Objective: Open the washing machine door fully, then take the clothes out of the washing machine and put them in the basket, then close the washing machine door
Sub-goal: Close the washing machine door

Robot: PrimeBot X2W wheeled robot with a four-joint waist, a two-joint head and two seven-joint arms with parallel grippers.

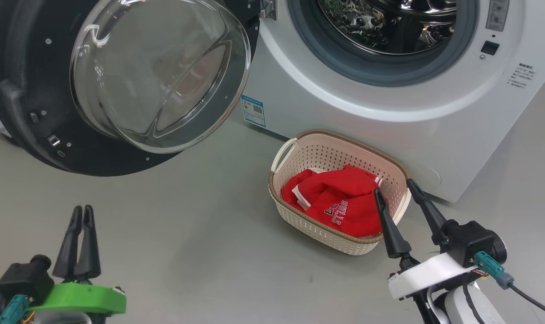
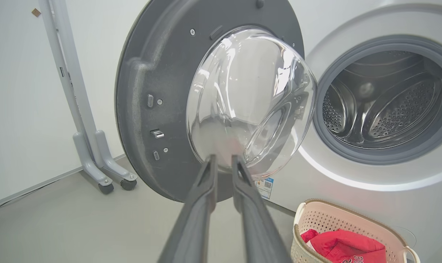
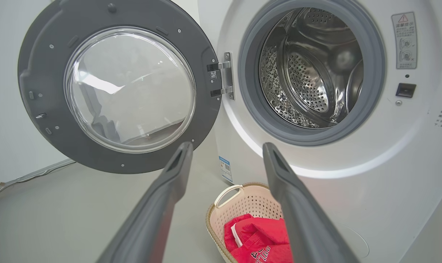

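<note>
**Left hand** (image 1: pixel 83 209): two long dark fingers drawn together, holding nothing.

**Right hand** (image 1: pixel 394 186): fingers apart, empty.

**Washing machine door** (image 1: pixel 24 90): up and ahead of the left hand, swung wide open. It has a broad matte-dark inner rim with small screws and a latch. The bulging clear glass bowl (image 1: pixel 159 72) is smooth and glossy.

**Washing machine** (image 1: pixel 389 121): ahead of the right hand. White enamelled front, grey rubber seal (image 3: pixel 250 109), dimpled perforated steel drum (image 3: pixel 308 73). No garment shows inside the drum.

**Basket** (image 1: pixel 308 153): right at the right hand's fingertips, on the grey floor (image 1: pixel 186 234) just beside the machine's front. Cream perforated plastic, rounded-rectangular, with a brown woven-look rim and loop handles.

**Clothes** (image 1: pixel 340 198): soft red fabric with white trim and lettering, heaped in the basket, just beyond the right fingertips.

**Status, judged:** unloading looks done, and closing the door remains.

**Hazards, judged:**
- A push on the slick, curved glass could let narrow fingertips skid off, so the rim offers the surer contact.
- A weak swing may leave the latch uncaught.
- The right hand's spread fingers could snag the basket rim on withdrawal and drag or tip it.
- A left arm in the door's arc could get pinched.
</note>
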